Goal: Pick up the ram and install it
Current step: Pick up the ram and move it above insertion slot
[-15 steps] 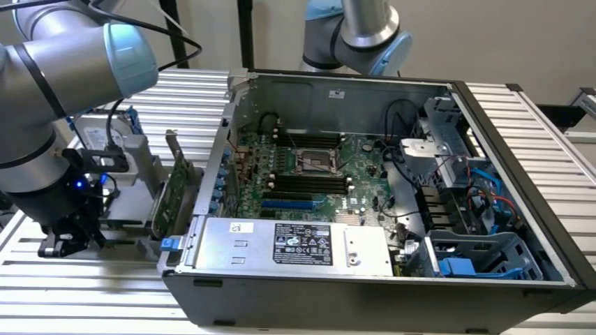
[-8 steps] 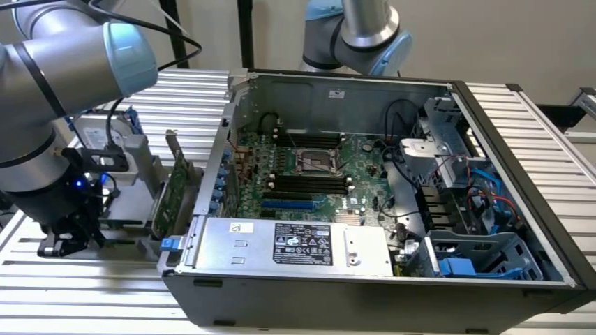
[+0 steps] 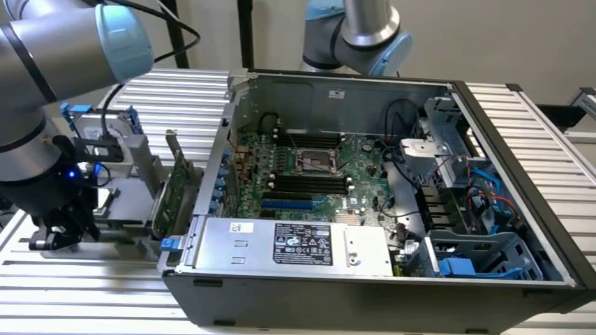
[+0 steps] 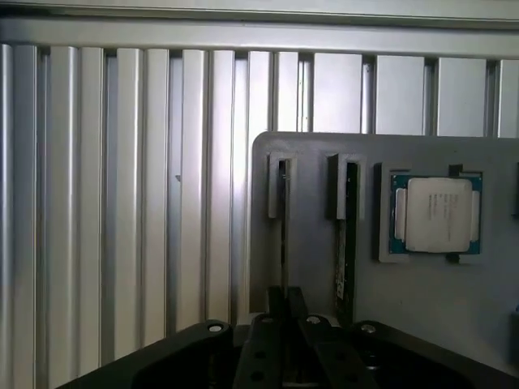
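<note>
Seen edge-on in the wrist view, the ram point(image 4: 283, 231) is a thin dark stick standing in a slot of a grey holder plate point(image 4: 316, 275). My gripper point(image 4: 285, 301) sits over its near end, the fingers close together with the stick between them. A second, greenish stick point(image 4: 342, 267) stands in the neighbouring slot. In the exterior view my gripper point(image 3: 58, 234) is low at the exterior view's left, beside the open computer case point(image 3: 373, 286). The black memory slots point(image 3: 308, 185) lie on the motherboard inside the case.
A processor chip point(image 4: 438, 215) rests in a pocket of the holder plate. A tall green expansion card point(image 3: 172, 188) and a grey drive with blue rails point(image 3: 93, 125) stand between my arm and the case. A second arm point(image 3: 359, 35) hangs behind the case. The table is ribbed aluminium point(image 4: 122, 203).
</note>
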Robot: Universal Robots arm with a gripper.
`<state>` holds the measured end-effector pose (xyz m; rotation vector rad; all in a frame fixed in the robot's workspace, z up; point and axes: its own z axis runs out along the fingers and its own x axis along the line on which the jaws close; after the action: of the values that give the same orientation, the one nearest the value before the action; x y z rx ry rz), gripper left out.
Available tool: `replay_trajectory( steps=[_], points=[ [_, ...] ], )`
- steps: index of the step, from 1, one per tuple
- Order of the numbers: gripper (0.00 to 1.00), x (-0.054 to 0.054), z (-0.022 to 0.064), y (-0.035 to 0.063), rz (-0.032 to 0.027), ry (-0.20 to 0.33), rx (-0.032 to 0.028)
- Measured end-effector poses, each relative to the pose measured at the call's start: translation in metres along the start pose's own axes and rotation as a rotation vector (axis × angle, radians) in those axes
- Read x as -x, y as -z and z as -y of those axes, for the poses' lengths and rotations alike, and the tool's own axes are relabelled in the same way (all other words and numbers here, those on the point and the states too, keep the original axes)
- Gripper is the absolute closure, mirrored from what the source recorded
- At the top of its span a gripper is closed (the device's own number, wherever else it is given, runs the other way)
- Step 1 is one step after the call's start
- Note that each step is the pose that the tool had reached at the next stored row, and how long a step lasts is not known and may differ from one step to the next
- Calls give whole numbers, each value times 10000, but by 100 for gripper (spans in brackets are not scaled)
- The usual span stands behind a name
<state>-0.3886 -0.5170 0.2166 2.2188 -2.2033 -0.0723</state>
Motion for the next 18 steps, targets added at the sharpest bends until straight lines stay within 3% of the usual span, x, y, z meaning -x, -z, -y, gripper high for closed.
replay_trajectory(
  steps=[13, 18],
  points=[
    [100, 15, -17, 581, 1, 2, 1],
    [100, 26, 51, 761, 36, 5, -2]
  ],
)
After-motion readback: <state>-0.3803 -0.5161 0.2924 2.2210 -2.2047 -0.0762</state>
